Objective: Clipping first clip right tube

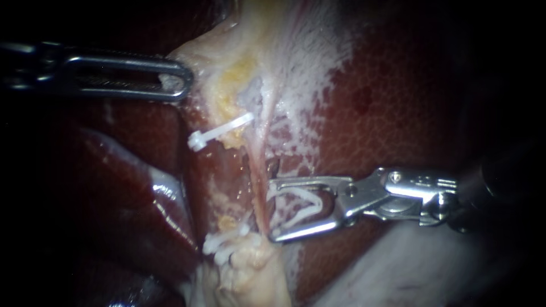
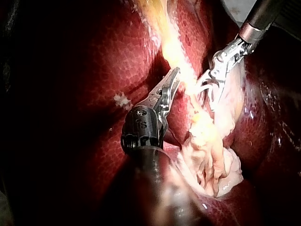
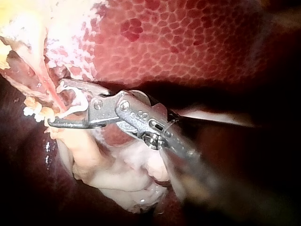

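While the left instrument [image 1: 173,84] has its claw clamped on pale tissue [image 1: 205,51], the right instrument [image 1: 273,211] sits lower right; its claw is wide, holding an open clip [image 1: 304,202]. Claw tips are just beside the right tube [image 1: 259,170]; clip not yet closed.

Bright light at the centre, deep shadow toward every edge, wet glare on the liver [image 1: 392,113].
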`<control>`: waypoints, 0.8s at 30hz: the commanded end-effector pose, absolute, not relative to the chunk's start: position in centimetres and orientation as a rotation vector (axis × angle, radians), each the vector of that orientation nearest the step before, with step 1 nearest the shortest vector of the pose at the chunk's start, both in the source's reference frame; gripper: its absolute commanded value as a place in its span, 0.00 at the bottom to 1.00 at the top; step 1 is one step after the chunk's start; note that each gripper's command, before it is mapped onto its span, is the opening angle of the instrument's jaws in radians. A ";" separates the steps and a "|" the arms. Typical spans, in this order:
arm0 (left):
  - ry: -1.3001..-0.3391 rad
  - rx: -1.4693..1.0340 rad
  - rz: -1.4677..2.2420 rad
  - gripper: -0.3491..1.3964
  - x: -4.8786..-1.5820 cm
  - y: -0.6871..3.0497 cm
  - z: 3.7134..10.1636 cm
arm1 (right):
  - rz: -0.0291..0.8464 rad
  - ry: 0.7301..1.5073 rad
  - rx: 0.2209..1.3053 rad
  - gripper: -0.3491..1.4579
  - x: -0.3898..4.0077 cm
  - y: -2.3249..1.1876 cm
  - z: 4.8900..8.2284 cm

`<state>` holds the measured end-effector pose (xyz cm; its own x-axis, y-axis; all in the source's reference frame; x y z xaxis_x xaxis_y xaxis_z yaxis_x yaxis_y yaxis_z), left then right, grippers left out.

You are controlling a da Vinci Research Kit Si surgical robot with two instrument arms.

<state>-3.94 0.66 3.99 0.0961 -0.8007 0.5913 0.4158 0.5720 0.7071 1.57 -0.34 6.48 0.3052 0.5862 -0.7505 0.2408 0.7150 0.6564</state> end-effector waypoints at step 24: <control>-1.155 0.410 -0.937 0.00 -3.93 0.65 4.00 | 0.143 1.287 0.904 0.45 1.64 -0.25 6.22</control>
